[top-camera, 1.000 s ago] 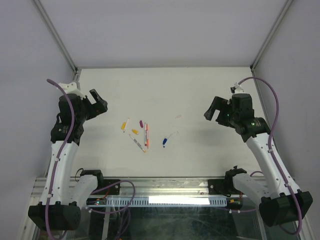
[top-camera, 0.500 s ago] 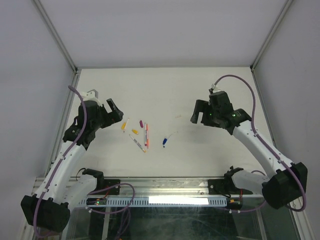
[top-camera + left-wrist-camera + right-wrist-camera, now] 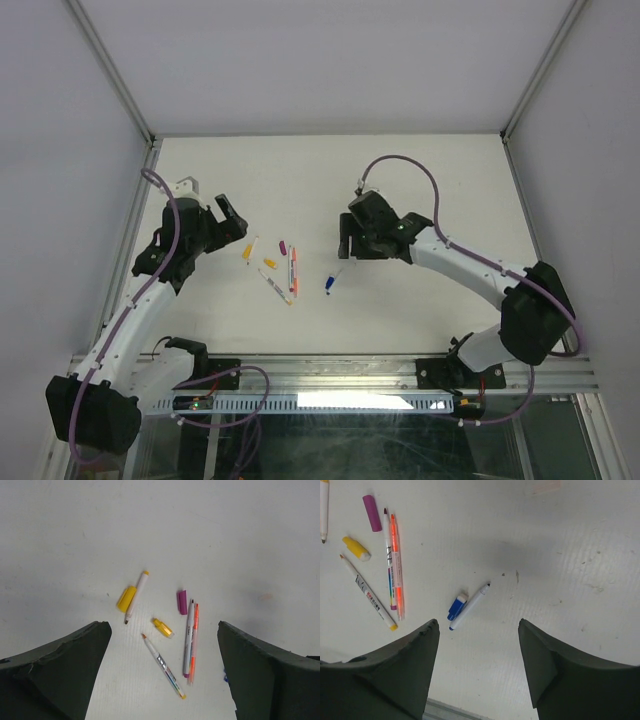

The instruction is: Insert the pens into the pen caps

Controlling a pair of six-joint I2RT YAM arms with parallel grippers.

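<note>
Several white pens and small caps lie loose mid-table. In the left wrist view I see a yellow-ended pen (image 3: 136,596) beside a yellow cap (image 3: 126,598), a purple cap (image 3: 182,602), a second yellow cap (image 3: 163,628), a purple-ended pen (image 3: 188,637) against an orange pen (image 3: 194,642), and an orange-tipped pen (image 3: 163,665). In the right wrist view a blue cap (image 3: 456,606) lies beside a blue-ended pen (image 3: 469,607). My left gripper (image 3: 236,217) is open and empty, left of the cluster. My right gripper (image 3: 342,240) is open and empty, just above the blue pen (image 3: 331,281).
A faint pale mark (image 3: 545,487) shows on the white table beyond the blue pen. The table's metal front rail (image 3: 330,370) runs along the near edge. The grey enclosure walls stand at the left, right and back.
Both arms have swung inward toward the pens. The right gripper has moved far left, from the right side to just over the blue pen. The left gripper has moved slightly right. The pens have not moved.
</note>
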